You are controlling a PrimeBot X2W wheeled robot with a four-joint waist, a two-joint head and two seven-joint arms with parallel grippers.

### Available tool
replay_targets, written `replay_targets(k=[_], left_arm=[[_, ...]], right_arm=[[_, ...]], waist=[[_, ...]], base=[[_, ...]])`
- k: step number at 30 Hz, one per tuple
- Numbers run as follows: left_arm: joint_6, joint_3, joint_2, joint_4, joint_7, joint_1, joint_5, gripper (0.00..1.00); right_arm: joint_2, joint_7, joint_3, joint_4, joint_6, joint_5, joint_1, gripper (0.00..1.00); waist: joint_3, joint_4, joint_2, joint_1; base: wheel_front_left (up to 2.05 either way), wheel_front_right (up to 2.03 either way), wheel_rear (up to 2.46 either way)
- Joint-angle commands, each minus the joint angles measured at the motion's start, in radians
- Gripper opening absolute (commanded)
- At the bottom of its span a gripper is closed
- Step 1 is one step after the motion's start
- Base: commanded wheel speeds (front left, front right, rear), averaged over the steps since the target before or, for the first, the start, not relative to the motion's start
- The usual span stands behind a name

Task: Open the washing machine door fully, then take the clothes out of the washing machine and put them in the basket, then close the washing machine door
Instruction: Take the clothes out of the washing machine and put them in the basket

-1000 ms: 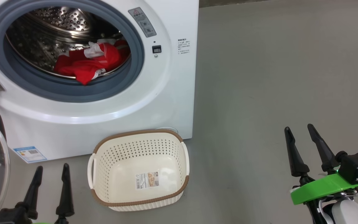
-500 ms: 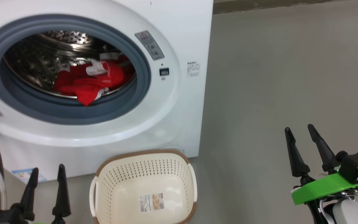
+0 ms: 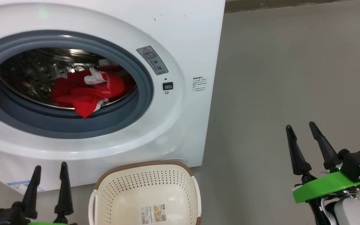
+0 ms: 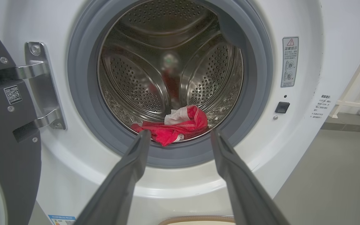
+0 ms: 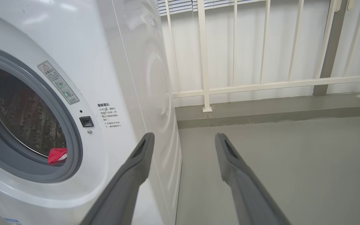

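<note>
The white washing machine (image 3: 186,40) stands with its round mouth uncovered. Its black-rimmed door (image 4: 8,150) hangs swung out on steel hinges at the left edge. Red clothes (image 3: 86,92) with white patches lie at the front of the steel drum, and the clothes (image 4: 177,126) spill toward the grey gasket. The cream basket (image 3: 145,193) sits on the floor below the mouth. My left gripper (image 3: 50,170) is open and empty, left of the basket, and the left gripper (image 4: 180,134) faces the clothes from outside the mouth. My right gripper (image 3: 300,126) is open over bare floor, far right.
Grey floor (image 3: 292,78) stretches right of the machine. A white railing (image 5: 261,84) on a low kerb runs behind it. The machine's right side panel (image 5: 155,93) is close to my right gripper (image 5: 183,137).
I have rolled closer to the machine: the machine's mouth and the basket sit lower in the picture. Both grippers stay open and move along with me.
</note>
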Motion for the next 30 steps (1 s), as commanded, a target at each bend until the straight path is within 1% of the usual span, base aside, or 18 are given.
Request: replay_targets(k=[1,17,24,30], left_arm=[[-0.005,0.027,0.011,-0.031,-0.006,-0.034,0.004,1.00],[-0.005,0.023,0.010,-0.041,-0.006,-0.049,0.010,1.00],[-0.005,0.027,0.010,-0.014,-0.006,-0.114,-0.021,1.00],[-0.005,0.006,0.013,0.044,-0.006,-0.210,-0.028,1.00]], right_arm=[[-0.008,-0.006,0.024,-0.027,0.007,0.007,-0.041,1.00],[-0.005,-0.006,0.023,-0.035,0.007,0.001,-0.048,1.00],[-0.009,-0.006,0.028,-0.044,0.007,-0.001,-0.078,1.00],[-0.008,-0.006,0.035,-0.050,0.007,-0.013,-0.110,1.00]], waist=[[0.002,-0.001,0.0000,0.0000],[0.032,0.010,0.0000,0.0000],[0.085,0.029,0.0000,0.0000],[0.151,0.044,0.0000,0.0000]], base=[[0.00,0.00,0.00],[0.00,0.00,0.00],[0.00,0.00,0.00],[0.00,0.00,0.00]])
